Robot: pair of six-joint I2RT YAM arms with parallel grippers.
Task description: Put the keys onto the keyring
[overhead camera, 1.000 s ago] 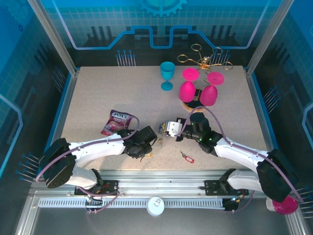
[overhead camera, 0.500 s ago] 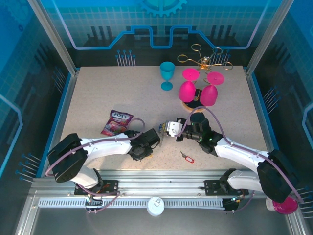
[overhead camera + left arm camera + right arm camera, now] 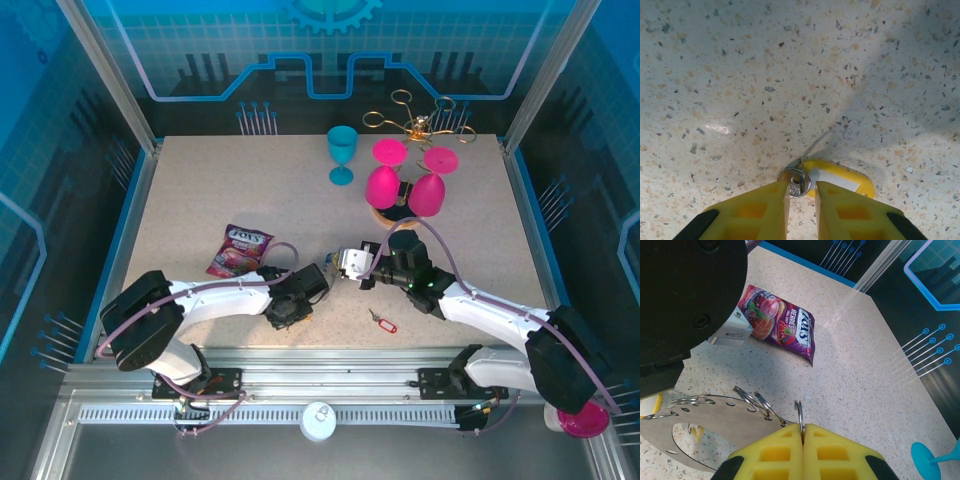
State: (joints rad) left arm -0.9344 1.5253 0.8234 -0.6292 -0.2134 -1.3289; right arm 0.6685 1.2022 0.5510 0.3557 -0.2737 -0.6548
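Note:
A yellow-tagged key [image 3: 840, 181] lies flat on the speckled table, its small silver ring and metal head between the tips of my left gripper [image 3: 802, 184]. Those jaws stand narrowly open around it, with table showing beside the right finger. My right gripper [image 3: 803, 427] is shut on a silver split ring [image 3: 799, 412], one of several rings hung on a flat grey holed plate [image 3: 705, 425]. From above, the left gripper [image 3: 318, 283] sits just left of the right gripper [image 3: 343, 266]. A red key [image 3: 382, 322] lies near the front edge. The blue key is hidden.
A purple candy bag [image 3: 240, 248] lies left of the grippers. At the back stand a teal goblet [image 3: 342, 152], two upturned pink goblets [image 3: 382, 185] and a gold wire rack [image 3: 415, 120]. The table's metal front rail runs just in front of the red key.
My left gripper has come down a little towards the table, and its elbow has swung in. The right arm has held still with the ring.

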